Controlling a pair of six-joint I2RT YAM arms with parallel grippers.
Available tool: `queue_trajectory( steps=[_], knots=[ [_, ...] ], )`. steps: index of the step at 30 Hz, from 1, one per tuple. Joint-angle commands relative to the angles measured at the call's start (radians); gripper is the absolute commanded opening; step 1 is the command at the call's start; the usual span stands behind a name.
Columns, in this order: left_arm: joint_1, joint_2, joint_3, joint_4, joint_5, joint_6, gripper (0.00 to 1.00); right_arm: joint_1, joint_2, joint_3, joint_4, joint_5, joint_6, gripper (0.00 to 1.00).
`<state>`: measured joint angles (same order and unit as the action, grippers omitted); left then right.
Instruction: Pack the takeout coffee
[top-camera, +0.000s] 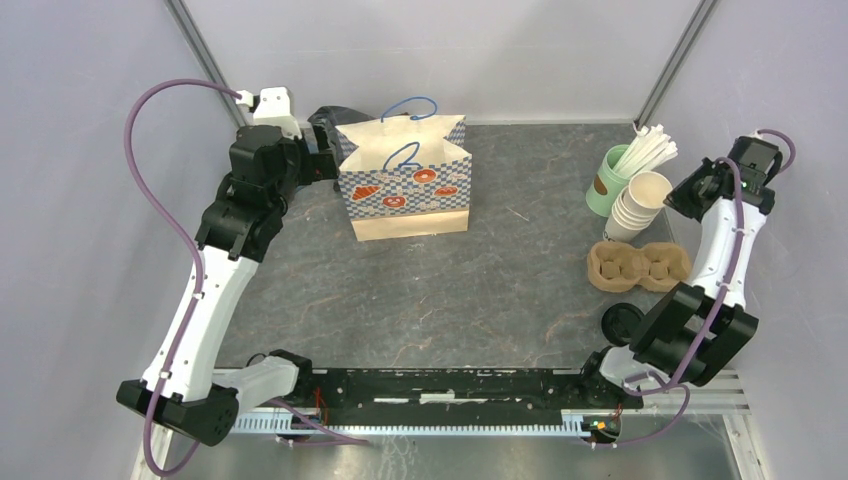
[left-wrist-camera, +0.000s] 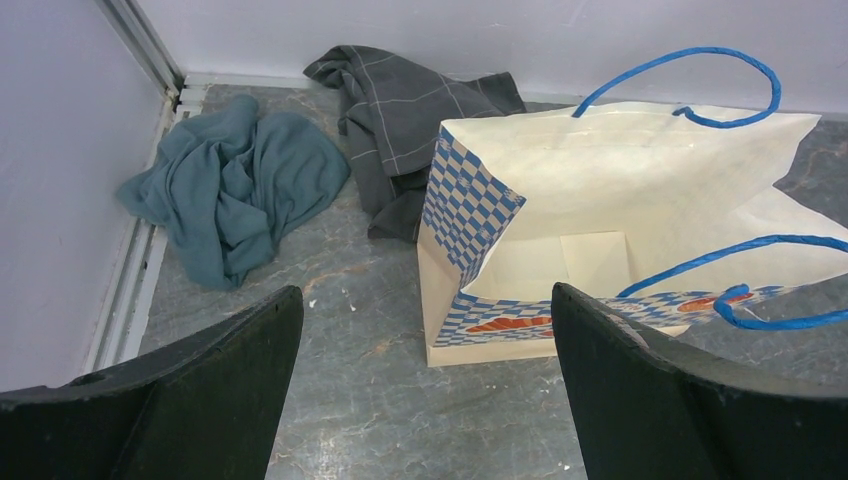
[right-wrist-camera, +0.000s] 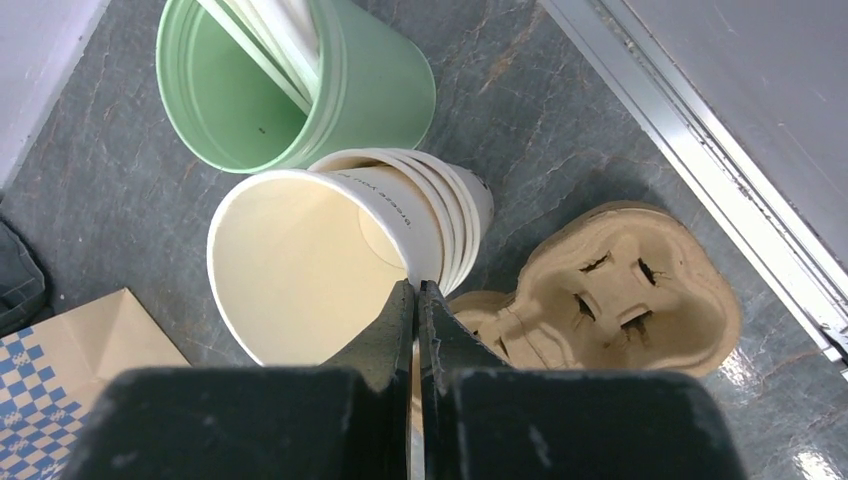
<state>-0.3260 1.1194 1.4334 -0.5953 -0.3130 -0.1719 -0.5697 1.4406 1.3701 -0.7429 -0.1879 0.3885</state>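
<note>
No cream cup with a black lid on it shows in any view. A round black lid (top-camera: 620, 322) lies alone on the table by the right arm. My right gripper (top-camera: 682, 195) is shut, pinching the rim of the top cup of the stack of lidless cream cups (right-wrist-camera: 300, 270); the stack also shows from above (top-camera: 640, 205). The paper bag (top-camera: 405, 185) with blue checks and blue handles stands open at the back. My left gripper (left-wrist-camera: 425, 300) is open and empty, just left of the bag (left-wrist-camera: 600, 190), looking into its mouth.
A mint-green cup of white straws (top-camera: 612, 180) stands behind the stack and shows in the right wrist view (right-wrist-camera: 300, 90). A brown cardboard cup carrier (top-camera: 638, 265) lies in front of it. A teal cloth (left-wrist-camera: 230, 185) and a dark grey cloth (left-wrist-camera: 410, 110) lie in the back left corner.
</note>
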Motion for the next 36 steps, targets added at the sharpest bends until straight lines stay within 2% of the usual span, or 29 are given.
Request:
queue_trajectory(
  steps=[1, 5, 11, 13, 15, 17, 18, 19, 22, 25, 29, 33, 36],
  knots=[
    [-0.005, 0.005, 0.020, 0.034, -0.001, 0.040, 1.00, 0.001, -0.061, 0.020, 0.058, -0.014, 0.012, 0.00],
    [-0.010, 0.005, 0.021, 0.032, 0.002, 0.036, 1.00, 0.000, -0.010, 0.186, -0.077, 0.030, -0.013, 0.00],
    [-0.020, 0.001, 0.021, 0.030, -0.010, 0.034, 1.00, 0.000, -0.027, 0.434, -0.228, 0.138, -0.045, 0.00],
    [-0.029, -0.001, 0.022, 0.032, -0.013, 0.034, 1.00, 0.001, -0.048, 0.469, -0.240, 0.145, -0.076, 0.00],
    [-0.036, -0.005, 0.020, 0.033, -0.015, 0.037, 1.00, 0.002, -0.106, 0.420, -0.154, 0.062, -0.132, 0.00],
    [-0.040, -0.008, 0.019, 0.032, -0.018, 0.036, 1.00, 0.041, -0.141, 0.310, -0.024, -0.206, -0.201, 0.00],
    [-0.043, -0.011, 0.018, 0.032, -0.019, 0.036, 1.00, 0.103, -0.129, 0.294, -0.008, -0.282, -0.229, 0.00],
    [-0.045, -0.013, 0.017, 0.030, -0.020, 0.035, 1.00, 0.220, -0.113, 0.287, -0.015, -0.305, -0.270, 0.00],
    [-0.048, -0.018, 0.016, 0.029, -0.021, 0.033, 1.00, 0.591, -0.060, 0.247, -0.083, -0.252, -0.380, 0.00],
    [-0.048, -0.024, 0.014, 0.028, -0.031, 0.038, 1.00, 0.815, -0.047, 0.117, -0.082, -0.196, -0.439, 0.00],
    [-0.050, -0.033, 0.011, 0.026, -0.041, 0.042, 1.00, 1.049, -0.023, -0.012, -0.042, -0.135, -0.461, 0.00],
    [-0.050, -0.032, 0.013, 0.027, -0.039, 0.043, 1.00, 1.194, 0.013, -0.093, 0.048, -0.135, -0.434, 0.00],
    [-0.050, -0.032, 0.016, 0.027, -0.048, 0.049, 1.00, 1.279, 0.033, -0.126, 0.052, -0.060, -0.455, 0.00]
  ],
)
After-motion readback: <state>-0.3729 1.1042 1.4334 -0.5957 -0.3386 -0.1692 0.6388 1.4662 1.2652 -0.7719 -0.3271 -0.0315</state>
